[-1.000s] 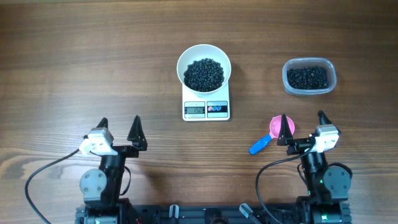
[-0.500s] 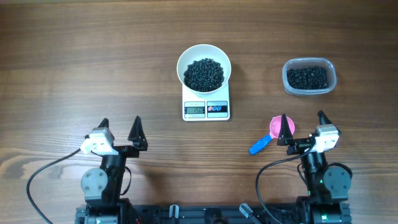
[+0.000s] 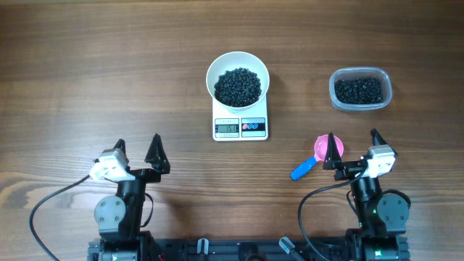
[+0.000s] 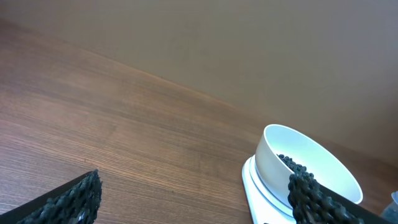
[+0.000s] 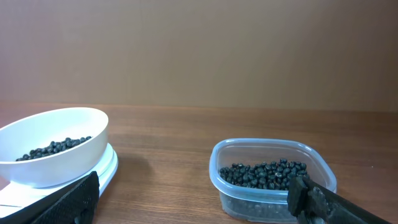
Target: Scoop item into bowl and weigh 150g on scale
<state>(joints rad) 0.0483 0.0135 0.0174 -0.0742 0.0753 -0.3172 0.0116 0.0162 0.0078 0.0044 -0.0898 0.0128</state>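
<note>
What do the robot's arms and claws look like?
The left arm and right arm are black, with a round grey joint housing and a white block at the wrist. The left gripper and right gripper each carry two pointed black fingers, knobbly on the inside. A black cable trails from each base.

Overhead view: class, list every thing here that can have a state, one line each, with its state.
bowl: upright on the scale, holding a heap of beads
scale: display on, digits too small to read
tub: lidless, partly filled with beads
scoop: lying on the table, not held
left gripper: open, empty
right gripper: open, empty
</note>
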